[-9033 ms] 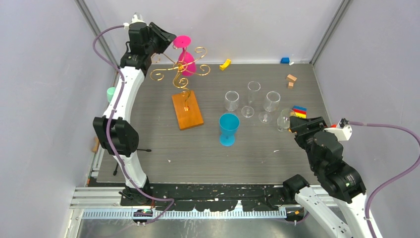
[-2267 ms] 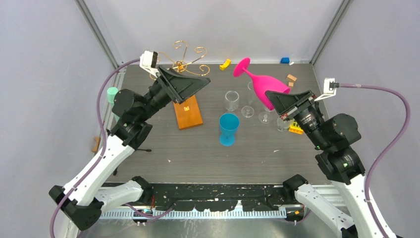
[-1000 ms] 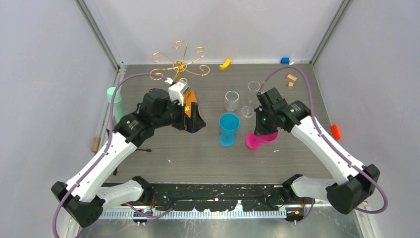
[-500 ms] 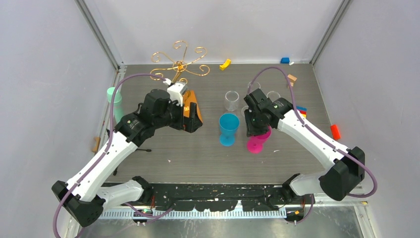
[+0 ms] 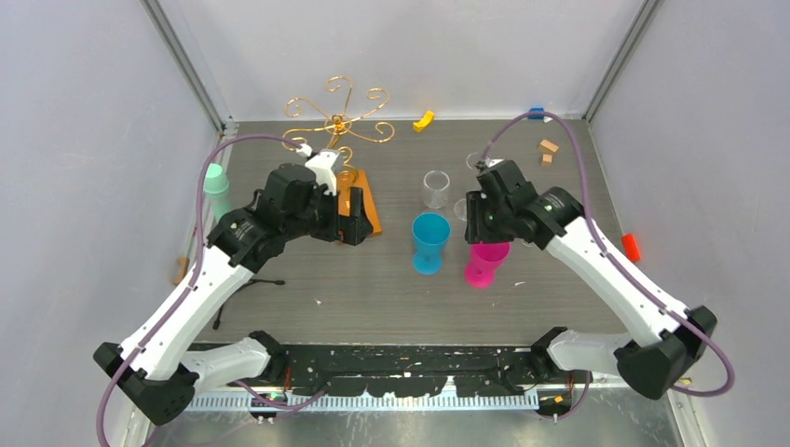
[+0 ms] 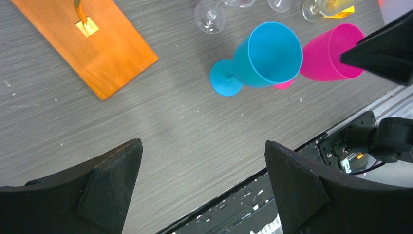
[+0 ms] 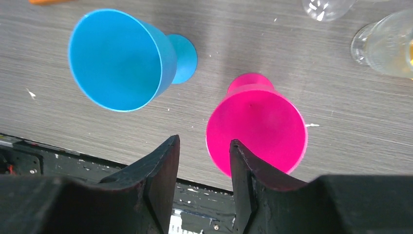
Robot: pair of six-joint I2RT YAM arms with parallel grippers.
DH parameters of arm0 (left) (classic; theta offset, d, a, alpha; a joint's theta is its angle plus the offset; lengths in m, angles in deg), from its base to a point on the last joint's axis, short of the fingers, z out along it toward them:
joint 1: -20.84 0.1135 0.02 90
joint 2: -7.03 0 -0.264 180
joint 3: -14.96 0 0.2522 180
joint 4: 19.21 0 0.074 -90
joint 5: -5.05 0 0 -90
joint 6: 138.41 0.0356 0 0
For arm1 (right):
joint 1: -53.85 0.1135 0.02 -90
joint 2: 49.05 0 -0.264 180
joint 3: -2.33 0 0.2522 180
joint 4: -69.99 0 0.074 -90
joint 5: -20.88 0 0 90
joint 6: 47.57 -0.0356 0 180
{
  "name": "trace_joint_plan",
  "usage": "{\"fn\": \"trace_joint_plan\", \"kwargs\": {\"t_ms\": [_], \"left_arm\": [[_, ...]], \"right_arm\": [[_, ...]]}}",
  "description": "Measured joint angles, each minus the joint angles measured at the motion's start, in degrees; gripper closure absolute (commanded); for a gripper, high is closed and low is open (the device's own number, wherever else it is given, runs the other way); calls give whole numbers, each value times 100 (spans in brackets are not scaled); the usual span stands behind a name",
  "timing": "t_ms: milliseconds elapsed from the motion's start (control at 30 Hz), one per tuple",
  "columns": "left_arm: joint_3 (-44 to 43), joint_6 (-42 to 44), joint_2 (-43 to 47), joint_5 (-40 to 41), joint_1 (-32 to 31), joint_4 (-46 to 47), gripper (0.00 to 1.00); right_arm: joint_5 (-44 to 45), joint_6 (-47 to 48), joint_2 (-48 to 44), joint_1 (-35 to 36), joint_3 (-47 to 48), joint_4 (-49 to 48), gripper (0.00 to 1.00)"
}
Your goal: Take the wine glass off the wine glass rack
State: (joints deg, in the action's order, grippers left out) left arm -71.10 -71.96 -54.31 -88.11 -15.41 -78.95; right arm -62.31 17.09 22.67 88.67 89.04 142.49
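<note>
1. Since the pink wine glass (image 5: 486,256) is set upright on the desk (image 5: 373,289), off the wine glass rack (image 5: 337,119), the right gripper's (image 7: 204,141) part-open jaws are best widened, then lifted straight.
2. The left gripper's (image 6: 202,144) jaws are spread wide, empty.

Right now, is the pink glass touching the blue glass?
Apart. The right wrist view shows bare table between the pink glass and the blue glass.
</note>
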Motion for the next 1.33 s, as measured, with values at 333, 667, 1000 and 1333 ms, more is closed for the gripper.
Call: {"fn": "trace_joint_plan", "kwargs": {"t_ms": [333, 667, 1000, 1333], "left_arm": [[-850, 155, 516, 929, 0, -708, 0], [-1513, 461, 1381, 1598, 0, -846, 0], [-1443, 769, 2406, 2122, 0, -448, 0], [-1360, 933, 2736, 2315, 0, -144, 0]], "right_arm": [[1058, 68, -1840, 0, 192, -87, 16], [2728, 339, -3600, 0, 651, -190, 11], [3580, 579, -4616, 0, 656, -501, 9], [3919, 643, -4876, 0, 643, -654, 8]]}}
